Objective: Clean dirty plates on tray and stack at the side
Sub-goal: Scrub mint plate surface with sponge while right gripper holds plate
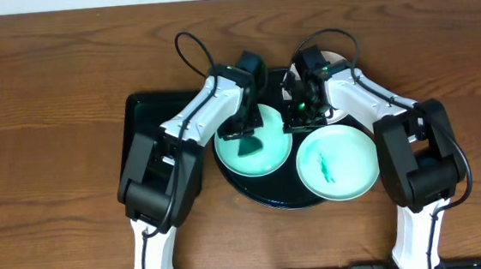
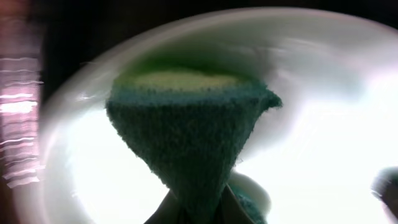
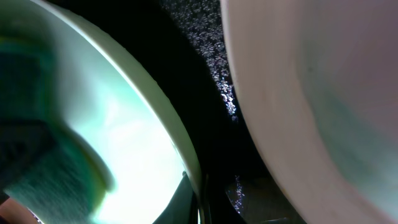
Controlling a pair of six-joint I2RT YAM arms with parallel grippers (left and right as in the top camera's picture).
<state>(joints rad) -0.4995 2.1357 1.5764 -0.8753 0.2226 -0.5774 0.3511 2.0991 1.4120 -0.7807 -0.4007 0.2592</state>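
**Wipe step in hand**

Overhead: left gripper is clamping teal cloth onto left mint plate, sitting on round tray; right gripper is pinching its rim.
L wrist: cloth is touching plate.
R wrist: rim is sitting in closed jaws.
Next, prob.: scrub plate, w/ steady rim hold.

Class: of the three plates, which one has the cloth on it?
The left mint plate, under the left gripper's teal cloth. The right mint plate and the white plate have none.

White plate mostly behind right arm
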